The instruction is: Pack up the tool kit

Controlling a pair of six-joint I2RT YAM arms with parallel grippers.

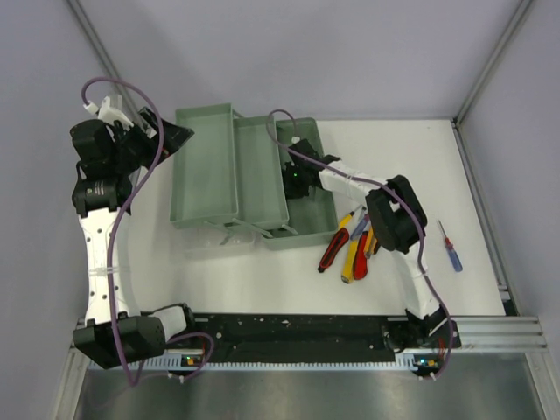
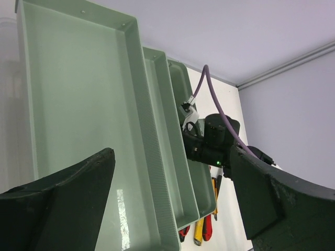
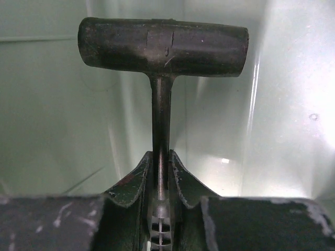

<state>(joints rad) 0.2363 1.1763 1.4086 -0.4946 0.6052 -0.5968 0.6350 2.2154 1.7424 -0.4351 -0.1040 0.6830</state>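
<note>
A green tool box (image 1: 210,175) lies open at the table's back, with three long trays side by side. My right gripper (image 1: 293,181) is down in the rightmost tray. In the right wrist view it (image 3: 160,162) is shut on the metal shaft of a T-handle tool (image 3: 162,47) with a black crossbar grip, held close to the tray's green wall (image 3: 52,104). My left gripper (image 1: 179,136) is open and empty by the box's far left corner. In the left wrist view it (image 2: 170,157) looks along the trays (image 2: 78,94).
Red and yellow hand tools (image 1: 350,245) lie in a bunch on the table just right of the box; they also show in the left wrist view (image 2: 201,230). A small screwdriver with a blue and red handle (image 1: 451,247) lies further right. A clear plastic piece (image 1: 227,236) sits at the box's front edge.
</note>
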